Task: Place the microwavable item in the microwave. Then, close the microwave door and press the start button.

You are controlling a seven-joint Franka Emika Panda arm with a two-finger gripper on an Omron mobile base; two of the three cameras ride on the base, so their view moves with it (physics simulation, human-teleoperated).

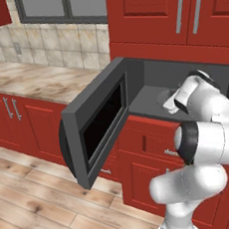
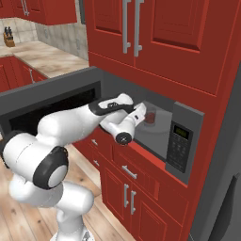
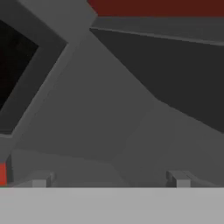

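Red cabinets and a marble counter frame the left base view, with the microwave set into the cabinet run and the microwave door swung wide toward the room, its black window facing the arm. White forearm reaches into the cavity; the hand hides the gripper's tips, and the turntable plate shows just past the wrist. Right base view: the tumbler with its dark reddish contents stands upright on the turntable plate, near the middle of the cavity. The hand sits at the cavity mouth just beside the glass, apart from it as far as can be told, so the glass lies ahead of the gripper and slightly toward the panel. Hand view: two finger tips stand wide apart at the bottom edge, nothing between them; ahead, bare grey interior walls, the door's black window off to one side. Judgement: item placed; the next move needs the arm drawn straight out, then round to the door's outer face.
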